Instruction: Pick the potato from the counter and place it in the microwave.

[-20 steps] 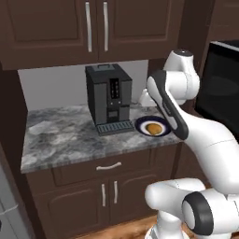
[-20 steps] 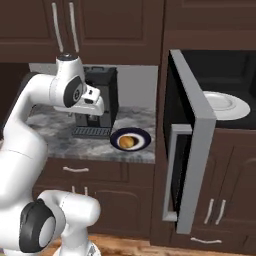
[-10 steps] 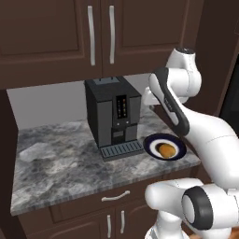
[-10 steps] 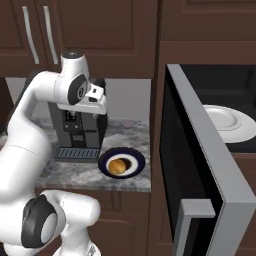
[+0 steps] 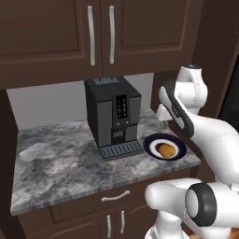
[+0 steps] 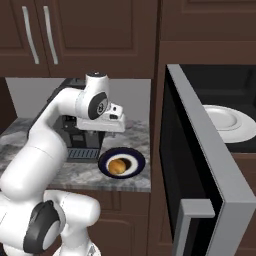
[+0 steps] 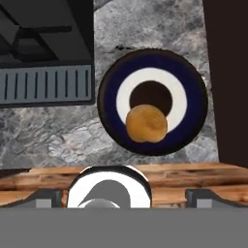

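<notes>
You are seeing the potato (image 7: 146,123) lying on a dark-rimmed plate (image 7: 109,85) beside the coffee machine (image 5: 113,116). The gripper's (image 6: 116,121) fingertips are showing wide apart, so you can tell that it is released.

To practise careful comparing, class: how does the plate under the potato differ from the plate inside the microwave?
The counter plate is dark blue with a white ring and dark centre; the microwave plate is plain white. The counter plate carries the potato; the microwave plate is bare. The counter plate sits on the counter beside the coffee machine; the microwave plate sits higher, inside the microwave. Both are round and lie flat.
</notes>
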